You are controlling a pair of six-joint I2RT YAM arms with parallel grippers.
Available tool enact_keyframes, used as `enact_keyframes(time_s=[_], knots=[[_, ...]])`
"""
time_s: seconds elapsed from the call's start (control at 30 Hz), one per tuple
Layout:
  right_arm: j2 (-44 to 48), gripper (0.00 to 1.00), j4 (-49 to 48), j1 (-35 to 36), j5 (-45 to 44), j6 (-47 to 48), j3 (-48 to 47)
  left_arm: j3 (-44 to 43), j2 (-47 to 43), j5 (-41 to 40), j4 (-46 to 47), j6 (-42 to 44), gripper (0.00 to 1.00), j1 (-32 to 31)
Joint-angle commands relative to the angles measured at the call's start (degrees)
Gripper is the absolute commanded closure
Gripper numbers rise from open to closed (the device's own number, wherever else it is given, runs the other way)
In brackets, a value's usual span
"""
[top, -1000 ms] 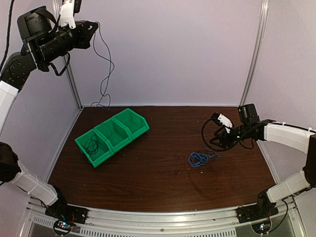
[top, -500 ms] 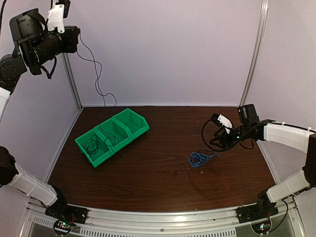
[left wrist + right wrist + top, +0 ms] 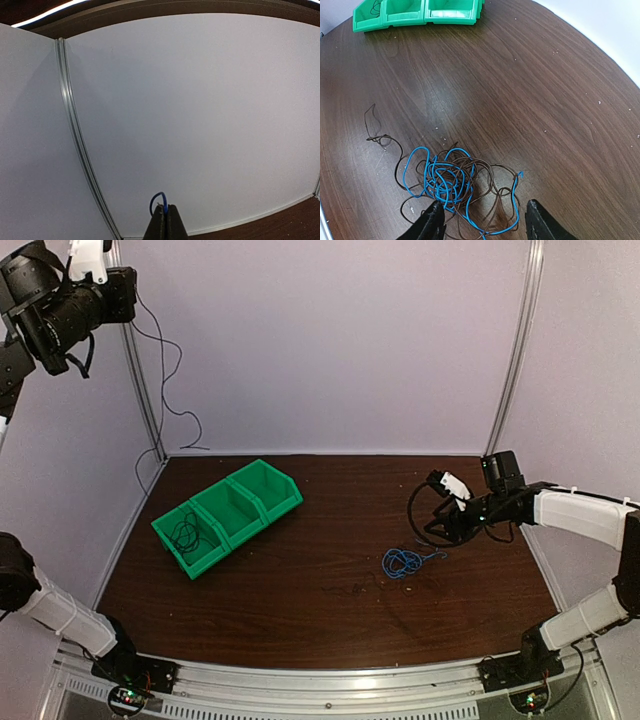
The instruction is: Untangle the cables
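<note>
Your left hand (image 3: pixel 165 222) is clenched on a thin blue wire loop (image 3: pixel 159 194), high up at the far left. Your right hand (image 3: pixel 485 225) hangs released over the tangled blue and dark wire pile (image 3: pixel 445 177) on the brown tabletop (image 3: pixel 520 75) (right side). Lift slowly, so no knots tighten.

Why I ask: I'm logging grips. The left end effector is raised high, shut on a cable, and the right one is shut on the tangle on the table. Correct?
No: the right end effector is open, its fingers apart at the tangle on the table, as the right wrist view shows. The left end effector is raised high, shut on a cable.
</note>
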State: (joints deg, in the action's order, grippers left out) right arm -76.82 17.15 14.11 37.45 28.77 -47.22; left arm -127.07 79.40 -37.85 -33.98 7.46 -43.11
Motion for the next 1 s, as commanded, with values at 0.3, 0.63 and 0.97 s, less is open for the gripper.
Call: enact_keyframes(time_s=[0.3,0.63,0.97], knots=[[-1.01,0.44,0.83,-0.4,0.71,0.67,0.29,16.6,-5.88,-2.85,5.19,-1.52,1.0,2.05],[-1.01,0.44,0.96,-0.4,0.37,0.81,0.45,22.87,-6.57,3.1,3.75,-5.76,1.0,8.2],[-3.13,0.44,1.41,-0.33,1.25,1.01,-0.03,38.63,-13.99,6.3,1.87,-12.45,1.0,11.78]])
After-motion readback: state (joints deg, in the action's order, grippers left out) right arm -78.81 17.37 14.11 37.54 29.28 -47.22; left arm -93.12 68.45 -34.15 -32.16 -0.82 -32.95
